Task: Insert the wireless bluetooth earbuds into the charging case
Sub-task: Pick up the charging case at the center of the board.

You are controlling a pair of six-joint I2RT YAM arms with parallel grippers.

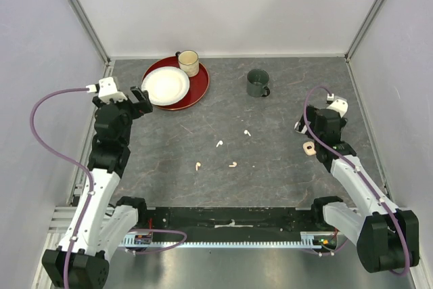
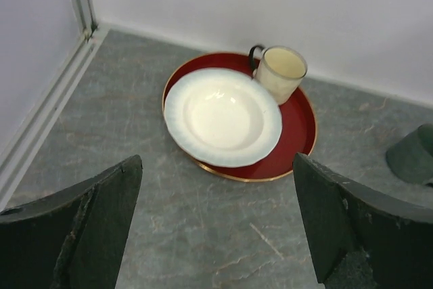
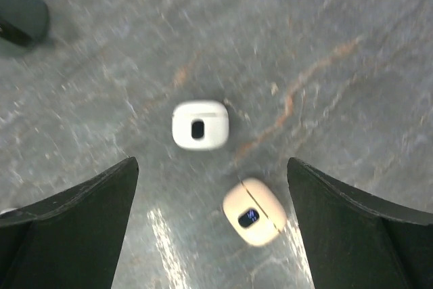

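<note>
Two white earbuds [image 1: 247, 132] [image 1: 219, 143] and two pale peach earbuds [image 1: 197, 166] [image 1: 233, 164] lie loose mid-table. A white charging case [image 3: 199, 125] and a peach charging case [image 3: 254, 212] lie shut on the table, at the right in the top view, where the peach one [image 1: 309, 148] shows. My right gripper [image 3: 211, 187] is open and empty, hovering above the two cases [image 1: 304, 137]. My left gripper [image 1: 139, 99] is open and empty at the far left, near the red plate, away from the earbuds [image 2: 216, 167].
A red plate [image 1: 196, 89] at the back left carries a white dish [image 1: 166, 86] and a cream mug [image 1: 188, 63]. A dark green mug [image 1: 258, 83] stands at the back centre. Walls enclose the table on three sides.
</note>
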